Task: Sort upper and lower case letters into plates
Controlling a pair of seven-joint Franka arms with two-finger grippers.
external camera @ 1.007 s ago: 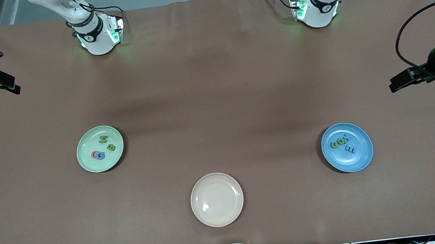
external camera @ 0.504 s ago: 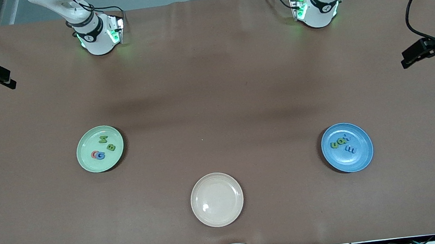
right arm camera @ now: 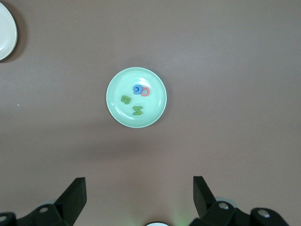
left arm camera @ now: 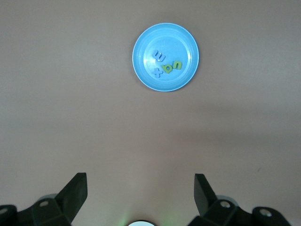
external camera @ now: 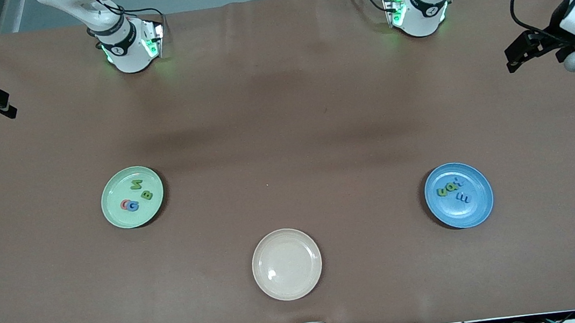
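— Brown worktop (external camera: 284,129), matte, faintly creased. Letters?
— Capitals (external camera: 135,196) lie in the pale green plate (external camera: 115,213) toward my right arm's end; small ones (external camera: 453,190) in the blue plate (external camera: 475,216) toward my left arm's.
— Jaws?
— Left gripper (external camera: 516,51) and right gripper (external camera: 2,104): released, empty, over the worktop's ends.
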